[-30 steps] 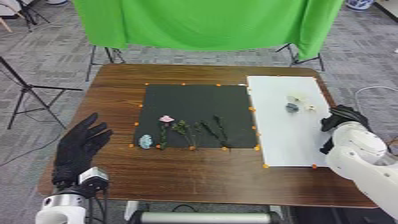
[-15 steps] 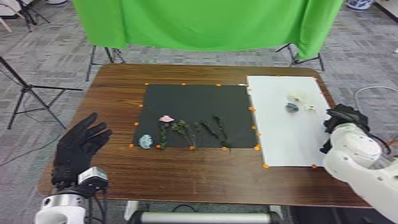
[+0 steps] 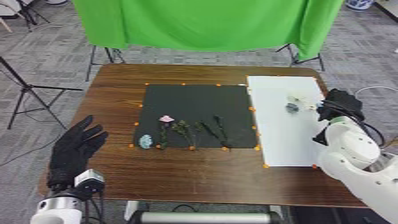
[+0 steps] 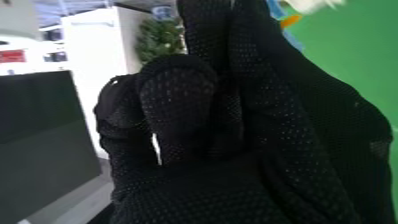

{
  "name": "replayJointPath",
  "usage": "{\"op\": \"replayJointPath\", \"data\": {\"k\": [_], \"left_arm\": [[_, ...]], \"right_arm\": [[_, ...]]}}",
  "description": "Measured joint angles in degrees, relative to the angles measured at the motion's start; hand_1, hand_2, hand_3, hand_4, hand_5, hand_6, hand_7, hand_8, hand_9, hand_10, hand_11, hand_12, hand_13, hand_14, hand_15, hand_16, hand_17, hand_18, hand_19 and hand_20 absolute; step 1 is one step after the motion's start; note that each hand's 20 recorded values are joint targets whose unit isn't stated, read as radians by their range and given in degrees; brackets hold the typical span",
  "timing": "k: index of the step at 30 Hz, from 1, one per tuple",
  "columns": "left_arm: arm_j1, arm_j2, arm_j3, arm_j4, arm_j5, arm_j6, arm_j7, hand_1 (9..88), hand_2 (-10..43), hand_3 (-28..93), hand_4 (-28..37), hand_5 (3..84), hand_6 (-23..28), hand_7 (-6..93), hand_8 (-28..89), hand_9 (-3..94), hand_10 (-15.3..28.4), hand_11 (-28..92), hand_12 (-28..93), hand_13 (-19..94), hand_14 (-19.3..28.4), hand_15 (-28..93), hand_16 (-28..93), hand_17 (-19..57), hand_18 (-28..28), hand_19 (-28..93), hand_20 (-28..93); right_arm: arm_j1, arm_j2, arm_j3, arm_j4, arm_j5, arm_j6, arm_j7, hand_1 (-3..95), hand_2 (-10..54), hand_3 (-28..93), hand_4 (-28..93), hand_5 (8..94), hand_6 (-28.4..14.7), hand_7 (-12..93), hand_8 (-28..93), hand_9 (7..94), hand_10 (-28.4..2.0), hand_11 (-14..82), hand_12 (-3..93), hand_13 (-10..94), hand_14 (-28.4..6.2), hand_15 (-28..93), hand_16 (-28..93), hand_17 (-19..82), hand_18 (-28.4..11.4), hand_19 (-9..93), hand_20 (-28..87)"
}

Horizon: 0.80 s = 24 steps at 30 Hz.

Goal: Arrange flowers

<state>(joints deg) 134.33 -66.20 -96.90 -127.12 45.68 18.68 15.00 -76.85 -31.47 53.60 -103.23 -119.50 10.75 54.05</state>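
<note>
Near the right hand [image 3: 343, 104], whose grip cannot be told, white flowers [image 3: 298, 96] are seen; the left hand [image 3: 73, 152] is held open.

head cam: scene bright & lit evenly, can't tell light src. white sheet [image 3: 280, 130] beside my r. hand [image 3: 345, 104] is brightest, detail nearly washed out; shadows v. soft. r. wrist cam: strong backlight, white panel [image 4: 96, 45] beyond my r. hand [image 4: 209, 192] almost blown out, so it goes near-black w/ faint light on mesh. green cloth [image 4: 355, 55] past it: evenly lit.
</note>
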Motion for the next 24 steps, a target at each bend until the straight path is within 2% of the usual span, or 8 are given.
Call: {"op": "replayJointPath", "data": {"k": [4, 10, 18, 24], "left_arm": [[0.16, 0.00, -0.12, -0.17, -0.05, 0.04, 0.06, 23.2, 5.0, 82, -23.1, 38.6, 9.8, 17.3, -11, 36.3, 19.5, 31, 11, 28, 26.3, 55, -9, -6.2, 24.9, 59, 27], [1.13, -0.05, -1.11, -0.72, -0.10, 0.18, 0.23, 23.1, 5.0, 82, -23.1, 38.6, 9.8, 17.3, -11, 36.3, 19.5, 31, 11, 27, 26.4, 55, -9, -6.2, 25.0, 59, 27], [1.98, -0.20, -1.60, -0.90, -0.19, 0.33, 0.42, 23.0, 5.0, 83, -23.0, 38.5, 9.8, 17.4, -11, 36.2, 19.5, 31, 11, 27, 26.4, 55, -9, -6.3, 25.0, 59, 27], [1.95, -0.49, -1.84, -0.88, -0.20, 0.33, 0.53, 23.1, 5.1, 82, -23.0, 38.5, 9.8, 17.3, -11, 36.3, 19.6, 31, 11, 28, 26.4, 55, -9, -6.2, 25.0, 60, 27]], "right_arm": [[1.41, -0.63, 0.07, -1.08, -0.65, 0.27, -1.30, 55.9, -9.5, 83, -28, 81.7, -0.5, 31, 0, 93.7, -7.5, 12.6, 33.8, 84, -2.9, 72, 16, 41, -23.2, 93, 33], [4.82, -2.92, -1.83, -2.65, -1.65, 0.16, -5.81, 55.8, -9.5, 83, -28, 81.5, -0.5, 32, 0, 93.7, -7.5, 12.6, 33.9, 83, -3.0, 72, 17, 41, -23.0, 93, 33], [16.50, -10.78, -14.88, -2.56, -4.86, -0.79, -14.30, 55.1, -9.5, 83, -28, 80.8, -0.1, 33, 0, 93.6, -7.2, 12.7, 34.5, 83, -3.3, 73, 17, 40, -22.4, 93, 33], [26.74, -18.80, -27.90, 2.13, -7.41, -0.94, -19.25, 55.0, -9.5, 83, -28, 80.2, 0.3, 34, 0, 93.6, -7.1, 12.8, 34.9, 82, -3.5, 73, 17, 40, -22.1, 93, 33]]}}
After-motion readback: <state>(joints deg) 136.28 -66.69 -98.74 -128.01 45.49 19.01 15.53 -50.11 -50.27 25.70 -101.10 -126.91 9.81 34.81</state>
